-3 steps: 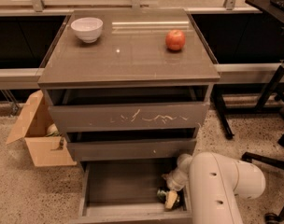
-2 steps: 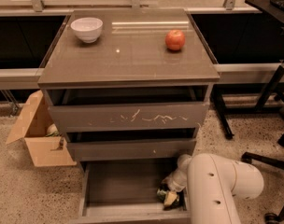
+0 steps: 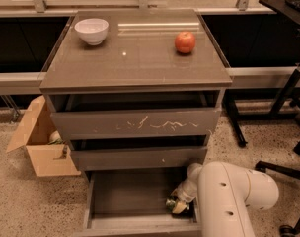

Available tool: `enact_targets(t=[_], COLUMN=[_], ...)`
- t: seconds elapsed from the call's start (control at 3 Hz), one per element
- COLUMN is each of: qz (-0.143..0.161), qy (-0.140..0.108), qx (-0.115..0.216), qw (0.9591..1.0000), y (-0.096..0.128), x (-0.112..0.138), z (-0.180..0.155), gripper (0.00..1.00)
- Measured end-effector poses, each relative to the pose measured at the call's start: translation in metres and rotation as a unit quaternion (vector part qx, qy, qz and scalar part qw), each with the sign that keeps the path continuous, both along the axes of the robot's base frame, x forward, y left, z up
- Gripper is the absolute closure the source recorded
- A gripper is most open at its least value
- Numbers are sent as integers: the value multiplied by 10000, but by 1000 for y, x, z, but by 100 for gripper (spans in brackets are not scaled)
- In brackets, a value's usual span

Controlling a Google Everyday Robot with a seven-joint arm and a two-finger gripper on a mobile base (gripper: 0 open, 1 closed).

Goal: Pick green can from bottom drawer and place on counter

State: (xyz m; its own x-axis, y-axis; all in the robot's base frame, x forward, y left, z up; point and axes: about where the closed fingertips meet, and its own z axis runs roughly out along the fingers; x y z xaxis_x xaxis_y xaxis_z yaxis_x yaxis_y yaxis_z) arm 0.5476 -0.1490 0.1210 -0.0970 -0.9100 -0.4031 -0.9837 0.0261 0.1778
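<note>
The bottom drawer is pulled open at the foot of the cabinet, and its floor is bare on the left. My gripper reaches down into the drawer's right side, at the end of the white arm. A small dark-green can shows right at the gripper's tip, partly hidden by it. I cannot tell whether the can is held. The counter is the glossy grey-brown top of the cabinet.
A white bowl stands at the counter's back left and a red apple at its back right. The drawer with white scratches is slightly open. An open cardboard box stands on the floor to the left, and black stand legs to the right.
</note>
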Motion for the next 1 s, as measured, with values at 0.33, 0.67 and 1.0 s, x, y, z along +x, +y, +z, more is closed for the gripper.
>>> enact_targets(t=[0.33,0.67,1.0], qz=[396,724,959], qy=[-402,-1056,-1529], qx=[607,1249,1867], qw=[9966,9839,9657], y=[5,-1,-13], x=[0,-5,-15], z=[43,110,163], gripper=[100,100,100])
